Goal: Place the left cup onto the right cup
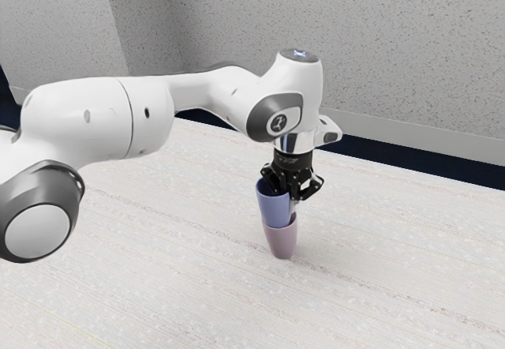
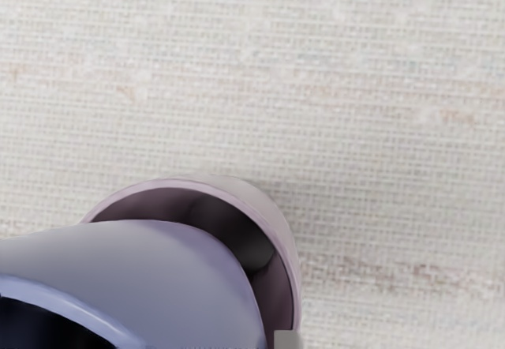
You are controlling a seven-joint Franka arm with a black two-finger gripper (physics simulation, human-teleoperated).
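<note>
Gripper (image 1: 293,204) pinched the blue cup (image 1: 271,205) by its right rim, cup nested in the pink cup (image 1: 281,241). Placing step looked nearly done; next move needed a gentle release, then a straight lift.

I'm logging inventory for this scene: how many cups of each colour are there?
blue cup: 1
pink cup: 1
Total: 2 cups
</note>
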